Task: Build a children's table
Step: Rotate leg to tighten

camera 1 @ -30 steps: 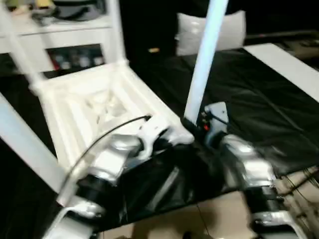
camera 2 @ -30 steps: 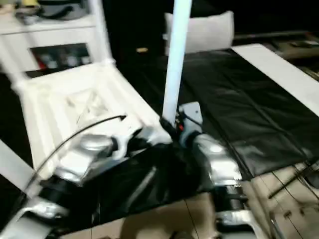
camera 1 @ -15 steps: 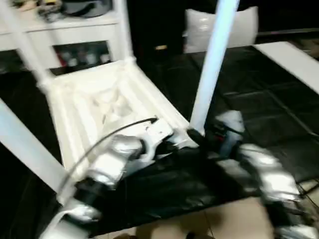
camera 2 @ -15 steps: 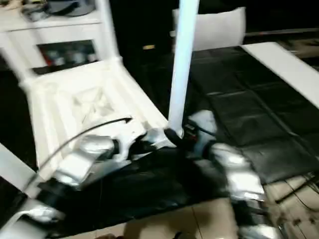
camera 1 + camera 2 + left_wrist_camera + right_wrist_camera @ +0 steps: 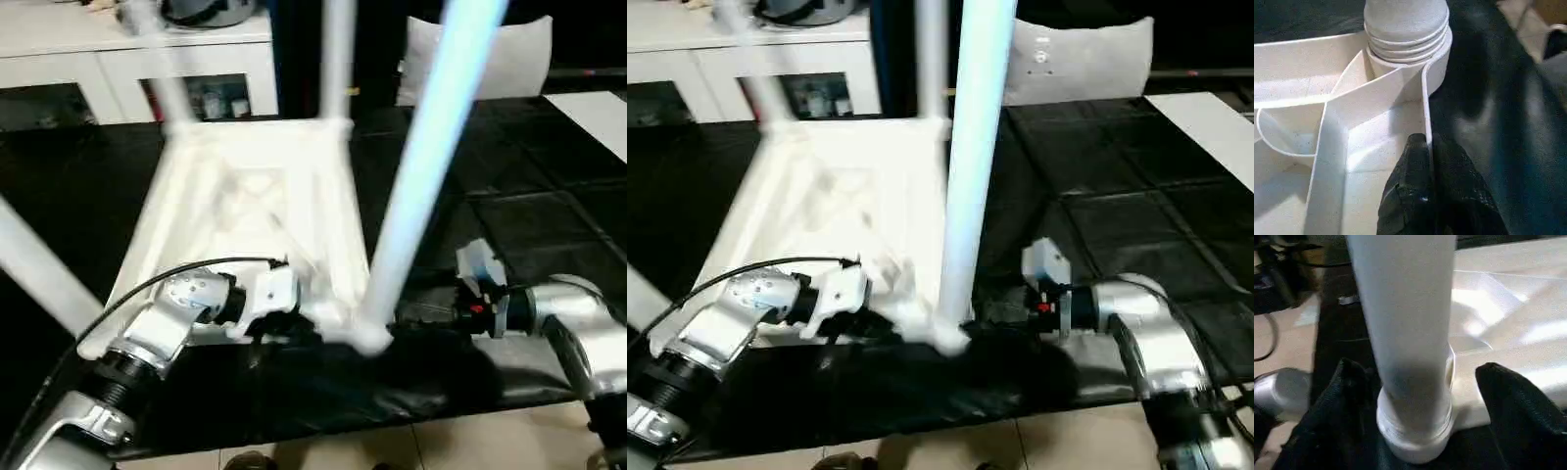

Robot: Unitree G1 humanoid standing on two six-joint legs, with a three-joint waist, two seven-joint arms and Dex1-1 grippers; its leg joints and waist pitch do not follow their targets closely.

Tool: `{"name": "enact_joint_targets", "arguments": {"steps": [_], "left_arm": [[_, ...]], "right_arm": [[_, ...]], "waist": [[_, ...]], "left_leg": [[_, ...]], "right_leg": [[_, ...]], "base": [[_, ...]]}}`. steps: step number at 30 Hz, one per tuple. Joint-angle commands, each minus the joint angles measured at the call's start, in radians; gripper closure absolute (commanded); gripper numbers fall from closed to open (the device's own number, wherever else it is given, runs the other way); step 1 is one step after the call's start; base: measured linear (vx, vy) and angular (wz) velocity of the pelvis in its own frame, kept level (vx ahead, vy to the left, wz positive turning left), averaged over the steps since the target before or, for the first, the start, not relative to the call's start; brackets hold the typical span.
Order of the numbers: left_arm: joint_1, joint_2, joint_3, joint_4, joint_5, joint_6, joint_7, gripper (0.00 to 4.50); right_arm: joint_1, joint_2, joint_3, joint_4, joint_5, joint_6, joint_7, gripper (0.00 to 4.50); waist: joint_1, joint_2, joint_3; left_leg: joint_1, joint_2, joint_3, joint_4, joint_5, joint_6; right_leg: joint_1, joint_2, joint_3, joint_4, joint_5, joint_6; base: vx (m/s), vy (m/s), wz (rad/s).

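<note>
Four legs rise from the upturned tabletop (image 5: 250, 211), which lies ribs-up on the black-covered surface (image 5: 509, 196) — the near-right leg (image 5: 421, 186) stands in its round corner socket (image 5: 1415, 431) at the tabletop's front right corner, two far legs (image 5: 336, 59) rise at the back corners, and another leg (image 5: 39, 269) slants up at the near left. The left pincer (image 5: 1431, 196) is closed on the tabletop's thin side wall close to that front right socket, one black finger (image 5: 1408, 186) inside the rim and the other outside, clamping the plastic between them. In the left wrist view the leg's ridged base sits in the socket just beyond the fingers. The right pincer (image 5: 1420, 396) is spread wide around the foot of the near-right leg, a black finger (image 5: 1339, 406) on one side and the other well apart on the opposite side, neither visibly pressing the tube. Both silver forearms reach in from the near edge toward that same corner. Behind the surface stand a white cabinet (image 5: 147, 59) and a white cushion (image 5: 519, 54).
</note>
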Motion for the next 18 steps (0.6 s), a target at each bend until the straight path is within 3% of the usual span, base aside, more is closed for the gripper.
{"name": "enact_joint_targets", "arguments": {"steps": [1, 6, 16, 18], "left_arm": [[-0.024, -0.002, -0.053, 0.0, 0.004, -0.04, -0.067, 4.5], [-0.043, -0.009, -0.062, 0.02, 0.01, -0.067, -0.085, 4.5], [-0.044, -0.007, -0.06, 0.04, -0.003, -0.072, -0.093, 4.5], [-0.031, -0.019, -0.037, 0.028, -0.02, -0.022, -0.06, 4.5]], "right_arm": [[-0.023, -0.003, 0.019, 0.013, 0.011, 0.002, 0.045, 1.07], [-0.036, 0.013, 0.056, 0.039, 0.013, 0.009, 0.085, 1.5], [-0.031, 0.031, 0.064, 0.048, 0.031, 0.04, 0.107, 2.34], [-0.005, 0.037, 0.058, 0.022, 0.046, 0.065, 0.089, 2.46]], "waist": [[-0.008, -0.022, -0.068], [-0.003, -0.026, -0.068], [0.001, -0.026, -0.071], [0.002, -0.025, -0.07]], "left_leg": [[0.023, 0.059, -0.009, -0.076, -0.282, 0.056], [0.023, 0.059, -0.011, -0.077, -0.304, 0.036], [0.021, 0.057, -0.008, -0.071, -0.266, 0.044], [0.021, 0.055, -0.006, -0.07, -0.272, 0.041]], "right_leg": [[0.042, -0.059, 0.048, -0.055, -0.351, -0.209], [0.043, -0.065, 0.049, -0.056, -0.383, -0.195], [0.043, -0.063, 0.051, -0.05, -0.343, -0.208], [0.043, -0.062, 0.052, -0.05, -0.361, -0.206]], "base": [[0.0, 0.0, 0.0], [0.0, 0.0, 0.0], [0.0, 0.0, 0.0], [0.0, 0.0, 0.0]]}}
